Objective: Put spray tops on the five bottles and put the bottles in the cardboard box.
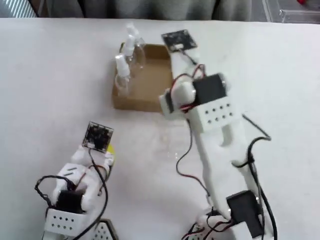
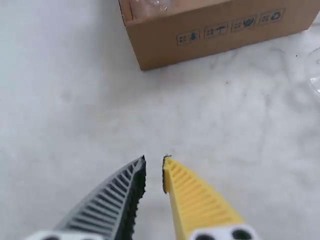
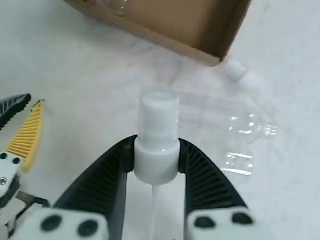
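From the high view, finds a brown cardboard box [image 1: 136, 104] toward the far middle of the white table [image 1: 50, 75], with three clear plastic bottles [image 1: 121, 75] already wearing spray tops inside it, along the wall on the left arm's side. Places the right arm [image 1: 215, 110] stretched forward by the box's opposite side, and the left arm [image 1: 70, 195] back near the table's near edge, well apart from the box. From the left wrist view, shows the left tool [image 2: 154, 160] with its grey and yellow fingers slightly parted, gripping nothing, over bare table, the box's printed wall ahead of it. Catches also a sliver of a clear empty bottle [image 2: 315, 70] lying off to one side. From the right wrist view, makes the grip plain: right tool [image 3: 156, 145] pinching a white plastic spray top [image 3: 159, 120] by its collar between black ribbed fingers, thin tube trailing back between them. Sets the clear empty bottle on its side on the table just past the spray top, near the box's corner, apart from the tool. Takes in the left tool farther off, tips barely apart.
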